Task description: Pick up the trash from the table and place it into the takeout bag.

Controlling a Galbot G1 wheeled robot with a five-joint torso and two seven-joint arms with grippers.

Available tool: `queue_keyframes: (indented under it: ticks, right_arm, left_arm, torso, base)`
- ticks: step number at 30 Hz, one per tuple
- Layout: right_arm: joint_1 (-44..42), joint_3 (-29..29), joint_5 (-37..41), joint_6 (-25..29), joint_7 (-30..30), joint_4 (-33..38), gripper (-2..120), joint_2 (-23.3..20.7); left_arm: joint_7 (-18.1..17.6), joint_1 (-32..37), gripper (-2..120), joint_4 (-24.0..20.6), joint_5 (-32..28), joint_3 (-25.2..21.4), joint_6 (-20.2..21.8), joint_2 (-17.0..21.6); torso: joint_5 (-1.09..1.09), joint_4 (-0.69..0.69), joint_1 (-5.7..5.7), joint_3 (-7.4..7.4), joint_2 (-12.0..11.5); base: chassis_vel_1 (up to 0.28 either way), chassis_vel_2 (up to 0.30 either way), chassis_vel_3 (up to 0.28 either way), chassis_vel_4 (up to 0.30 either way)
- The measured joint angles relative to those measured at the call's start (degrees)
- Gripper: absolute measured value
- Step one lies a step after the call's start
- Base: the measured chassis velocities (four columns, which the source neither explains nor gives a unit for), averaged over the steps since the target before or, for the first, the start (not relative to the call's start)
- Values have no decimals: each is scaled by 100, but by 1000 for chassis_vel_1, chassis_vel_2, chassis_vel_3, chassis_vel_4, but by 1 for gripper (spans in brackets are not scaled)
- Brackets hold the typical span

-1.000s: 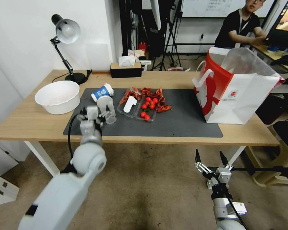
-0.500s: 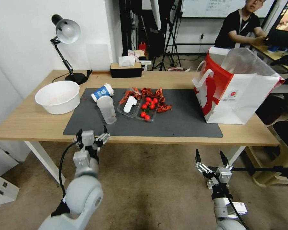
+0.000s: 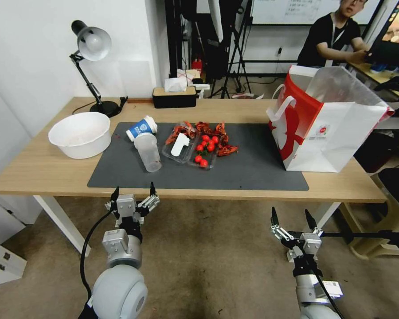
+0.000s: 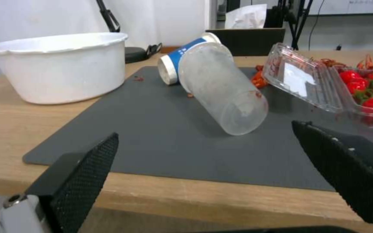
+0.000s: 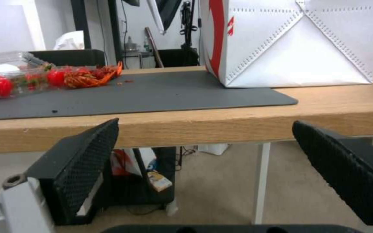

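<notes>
Left gripper (image 3: 133,193) hangs spread and empty just off the table (image 3: 40,170) edge, likely lined up on the clear plastic cup (image 3: 149,152) lying at its 12 o'clock. Right gripper (image 3: 289,217) parked low, fingers apart, nothing held. Takeout bag (image 3: 337,133) stands open-mouthed at 2 o'clock, ready to receive.

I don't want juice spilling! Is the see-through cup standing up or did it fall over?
Fallen over. The clear plastic cup lies on its side on the dark mat, touching the blue-and-white paper cup, which is tipped too. No liquid shows inside.
</notes>
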Motion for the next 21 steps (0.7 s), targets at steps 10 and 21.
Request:
queue_keyframes:
  ticks: [10, 21]
  right_arm:
    - [10, 9, 6, 0, 3, -1, 100, 1]
    - [10, 19, 9, -8, 6, 1, 100, 0]
  left_arm:
    - [355, -539, 100, 408, -410, -49, -179, 206]
    - [646, -1374, 100, 864, -803, 86, -90, 453]
  torso:
    - [0, 0, 2, 0, 0]
    - [0, 0, 2, 1, -1]
  base:
    - [0, 0, 0, 0]
    - [0, 0, 0, 0]
